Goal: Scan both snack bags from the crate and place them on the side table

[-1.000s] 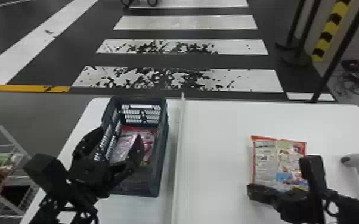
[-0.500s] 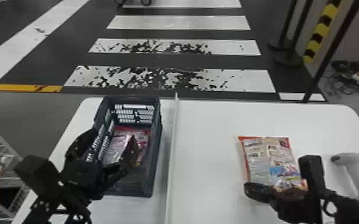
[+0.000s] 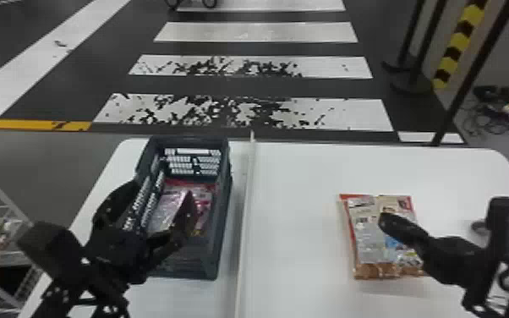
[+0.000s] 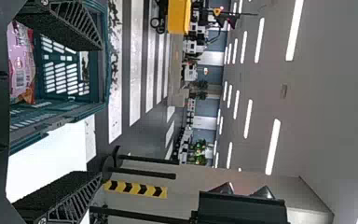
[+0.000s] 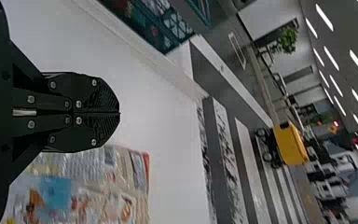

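Snack bags, one on each side of a low white divider (image 3: 245, 220). The first bag (image 3: 368, 245) lies flat on the white table (image 3: 291, 203), densely printed face upward, a placement that probably serves to present its label for scanning. The right gripper (image 5: 119, 113) is just beside it, fingers pressed together with nothing between them; so closed, they could press or nudge the bag but not grasp it. The second bag (image 3: 167, 207) rests inside the crate (image 3: 186, 260), whose walls presumably keep unscanned goods apart. The left gripper (image 4: 99, 111) is at the crate, its fingers wide apart and empty, an opening that would suit straddling a soft packet.
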Controlling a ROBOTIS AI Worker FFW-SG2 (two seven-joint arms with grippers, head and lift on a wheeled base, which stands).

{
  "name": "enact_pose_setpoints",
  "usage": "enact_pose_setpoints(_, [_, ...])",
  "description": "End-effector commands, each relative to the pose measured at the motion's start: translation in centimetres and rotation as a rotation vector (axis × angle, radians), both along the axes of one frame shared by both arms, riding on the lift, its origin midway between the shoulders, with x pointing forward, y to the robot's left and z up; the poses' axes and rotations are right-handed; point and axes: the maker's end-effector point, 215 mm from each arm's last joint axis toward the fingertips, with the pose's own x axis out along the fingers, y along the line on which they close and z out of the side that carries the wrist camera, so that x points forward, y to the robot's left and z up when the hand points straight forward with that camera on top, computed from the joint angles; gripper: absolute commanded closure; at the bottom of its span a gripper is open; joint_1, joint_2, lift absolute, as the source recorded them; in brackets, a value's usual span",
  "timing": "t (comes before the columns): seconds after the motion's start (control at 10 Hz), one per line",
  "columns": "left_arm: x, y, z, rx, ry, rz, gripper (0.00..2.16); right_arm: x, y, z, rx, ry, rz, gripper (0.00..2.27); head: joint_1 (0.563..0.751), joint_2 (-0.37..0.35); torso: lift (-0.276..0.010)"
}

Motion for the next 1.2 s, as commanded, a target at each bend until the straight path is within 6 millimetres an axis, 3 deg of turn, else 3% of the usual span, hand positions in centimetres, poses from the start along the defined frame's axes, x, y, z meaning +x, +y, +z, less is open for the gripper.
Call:
enact_pose_setpoints(0.0, [-0.3, 0.3, 0.6, 0.004, -0.024, 0.001, 0.04, 1.5, -6.9, 1.4, -0.082, -0.061, -0.158, 1.16, 0.695, -0.008, -0.098])
enact_pose_setpoints(0.1, [-0.3, 0.2, 0.8, 0.010, -0.028, -0.006, 0.04, 0.8, -11.6, 1.0, -0.115, -0.048, -0.241, 0.29, 0.695, -0.044, -0.098])
enact_pose_setpoints(0.2, [-0.3, 0.2, 0.8, 0.011, -0.030, -0.005, 0.04, 0.1, -15.5, 0.3, -0.171, -0.023, -0.307, 0.08, 0.695, -0.102, -0.098])
enact_pose_setpoints(0.4, [-0.1, 0.2, 0.9, 0.010, -0.033, -0.006, 0.04, -1.6, -22.2, -2.3, -0.265, 0.049, -0.415, 0.08, 0.695, -0.216, -0.098])
enact_pose_setpoints(0.7, [0.0, 0.1, 0.8, 0.010, -0.030, -0.008, 0.04, -1.9, -25.2, -4.0, -0.321, 0.059, -0.447, 0.08, 0.695, -0.310, -0.098])
enact_pose_setpoints(1.1, [0.1, 0.1, 0.6, 0.009, -0.027, -0.007, 0.04, -0.9, -26.1, -6.0, -0.344, 0.104, -0.420, 0.08, 0.695, -0.333, -0.098])
